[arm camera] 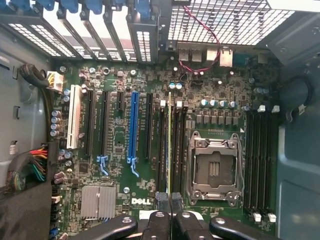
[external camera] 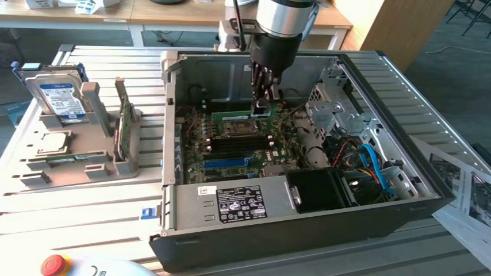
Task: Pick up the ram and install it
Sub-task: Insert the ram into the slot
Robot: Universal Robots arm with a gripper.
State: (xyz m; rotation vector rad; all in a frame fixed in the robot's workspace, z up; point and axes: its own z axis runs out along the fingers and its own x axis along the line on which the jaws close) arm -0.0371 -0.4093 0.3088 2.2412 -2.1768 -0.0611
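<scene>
The ram (arm camera: 169,150) shows edge-on as a thin green strip. It stands over the black memory slots (arm camera: 177,150) beside the CPU socket (arm camera: 215,170). My gripper (arm camera: 170,220) is shut on the ram, with a dark fingertip on each side of its near end. In the exterior view the gripper (external camera: 263,106) reaches straight down into the open computer case (external camera: 368,63). There it holds the ram (external camera: 234,114) low over the motherboard (external camera: 230,164), near the case's back wall. I cannot tell whether the ram touches a slot.
At the exterior view's left, a grey holder (external camera: 46,161) carries a silver hard drive with a blue label (external camera: 60,98) and a broader green card (external camera: 123,129). A red stop button (external camera: 54,264) sits at the front. Papers (external camera: 468,195) lie at the right. Cables (external camera: 372,164) and the power supply (external camera: 230,204) crowd the case front.
</scene>
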